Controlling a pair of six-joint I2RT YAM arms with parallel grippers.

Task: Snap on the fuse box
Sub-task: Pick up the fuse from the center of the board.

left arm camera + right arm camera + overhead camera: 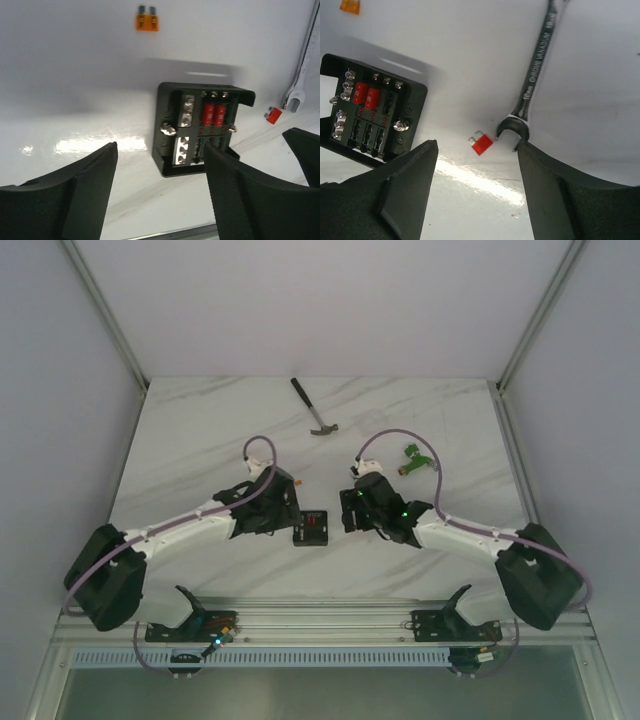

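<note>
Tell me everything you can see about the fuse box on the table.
The fuse box is a small, squarish black plastic housing, open on top with no lid on it. Inside are two red fuses side by side, several empty slots and rows of silver screw terminals. It lies flat on the white marbled table. Only the table seems to touch it; the left gripper hangs open just to the left of it.

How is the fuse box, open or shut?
Open: the fuse box has no cover on; two red fuses and terminal screws show inside.
</note>
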